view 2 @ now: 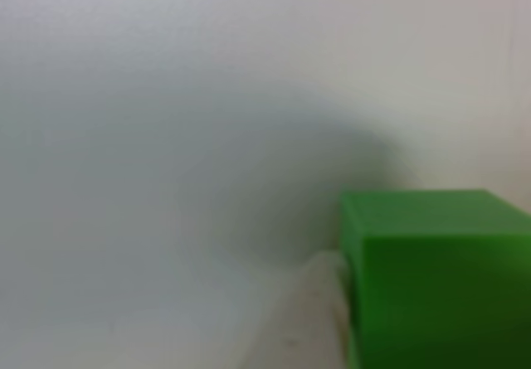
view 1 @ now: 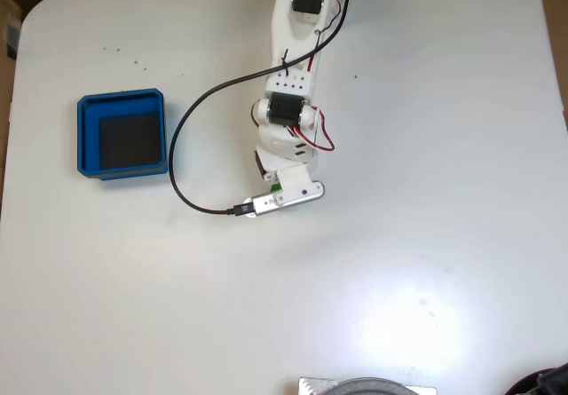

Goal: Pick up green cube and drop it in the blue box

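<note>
In the fixed view the white arm (view 1: 288,102) reaches down over the white surface (view 1: 426,235), its tool (view 1: 277,185) lowered over the cube (view 1: 276,187), of which only a green sliver shows. The box (view 1: 122,135) sits well apart to the left. In the other view the cube (view 2: 436,278) is close and blurred, a pale finger (view 2: 311,319) seemingly touching its left face. Whether the tool is clamped I cannot tell. No writing is readable.
</note>
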`<state>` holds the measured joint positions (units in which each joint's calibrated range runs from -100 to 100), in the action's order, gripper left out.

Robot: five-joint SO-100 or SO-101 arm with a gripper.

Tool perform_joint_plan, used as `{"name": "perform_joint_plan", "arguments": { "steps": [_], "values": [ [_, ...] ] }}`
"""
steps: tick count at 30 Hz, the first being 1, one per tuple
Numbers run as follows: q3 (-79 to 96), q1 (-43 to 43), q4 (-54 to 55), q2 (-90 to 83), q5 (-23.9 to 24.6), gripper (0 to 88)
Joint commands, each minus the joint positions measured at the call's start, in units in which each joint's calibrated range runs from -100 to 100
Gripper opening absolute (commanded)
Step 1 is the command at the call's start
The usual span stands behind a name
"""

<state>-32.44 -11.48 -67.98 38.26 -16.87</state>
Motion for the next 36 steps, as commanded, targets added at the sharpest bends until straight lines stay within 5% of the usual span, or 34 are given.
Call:
{"name": "perform_joint_plan", "arguments": {
  "steps": [1, 12, 36],
  "values": [
    [-3.7, 0.0, -2.2, -9.4, 0.1, 2.7],
    [-3.7, -0.6, -10.5, -20.4, 0.3, 2.7],
    [-3.6, -16.2, -12.0, -24.5, 12.6, 2.7]
  ]
}}
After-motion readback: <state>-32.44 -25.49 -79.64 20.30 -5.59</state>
